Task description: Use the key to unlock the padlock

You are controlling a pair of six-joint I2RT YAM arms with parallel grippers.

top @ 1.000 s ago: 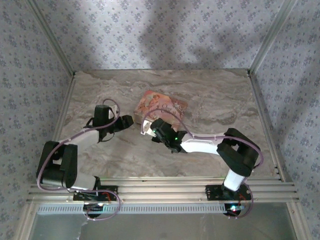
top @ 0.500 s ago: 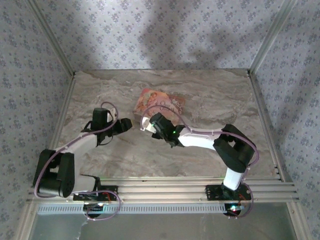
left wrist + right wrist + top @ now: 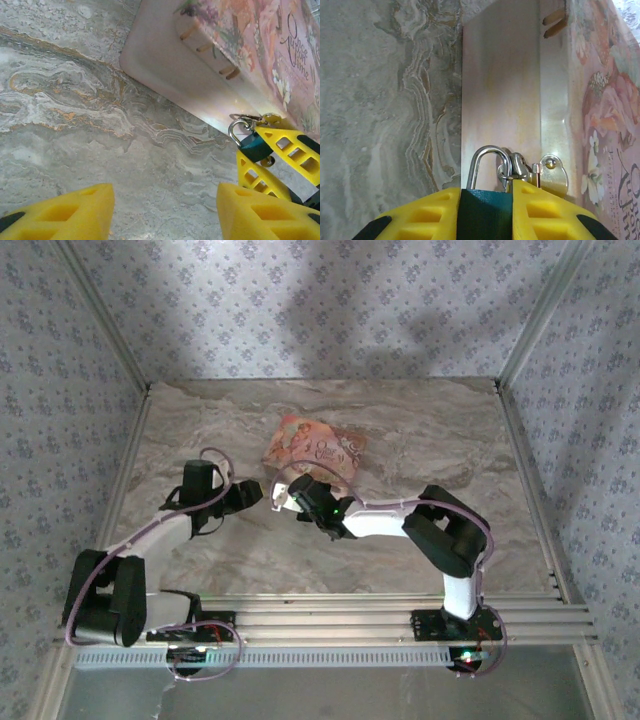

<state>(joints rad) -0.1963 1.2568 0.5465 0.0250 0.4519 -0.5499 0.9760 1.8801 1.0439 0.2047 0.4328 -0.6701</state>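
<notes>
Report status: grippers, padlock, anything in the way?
Left gripper open, empty, facing padlock. Right gripper shut on padlock body, shackle at pink box latch. Box close behind, crowding that side.

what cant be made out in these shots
- Padlock keyhole: right wrist view, body covered by yellow fingers of the right hand.
- Key: unclear whether the metal bits beside the shackle include one; partly behind fingers.
- Box top: cut off by the frame edge, both wrist views.

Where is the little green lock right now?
In the right wrist view, the padlock is pinched by the right gripper, against the pale edge of the pink book, near the middle of the table.
</notes>
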